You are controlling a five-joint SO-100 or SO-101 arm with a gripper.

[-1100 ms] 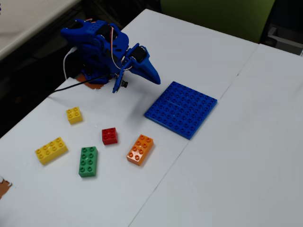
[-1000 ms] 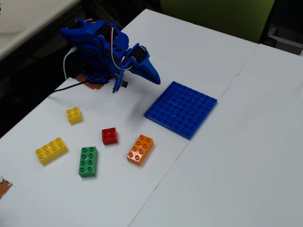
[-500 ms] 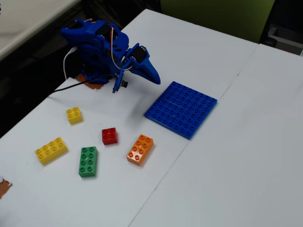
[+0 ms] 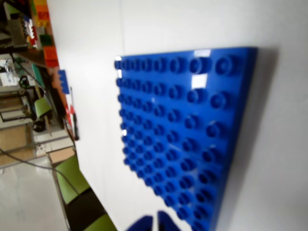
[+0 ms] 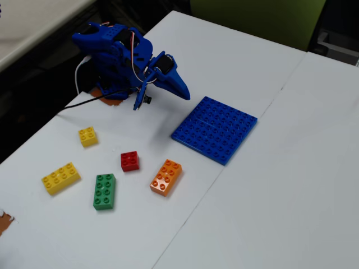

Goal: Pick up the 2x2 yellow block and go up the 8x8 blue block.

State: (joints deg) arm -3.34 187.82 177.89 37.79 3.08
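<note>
White table (image 5: 291, 185) (green chairs (image 4: 72, 175) beyond) bears the 8x8 blue block (image 5: 215, 129).

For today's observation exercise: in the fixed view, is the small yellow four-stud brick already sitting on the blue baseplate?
No: the 2x2 yellow block lies on the white table, apart from the 8x8 blue block.

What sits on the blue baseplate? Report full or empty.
Empty: the 8x8 blue block shows only bare studs; the 2x2 yellow block lies apart on the table.

The blue arm (image 5: 120, 59) sits folded at the table's (image 5: 280, 185) far-left edge, its end effector (image 5: 184, 93) empty, tips nearly together, angled downward.
</note>
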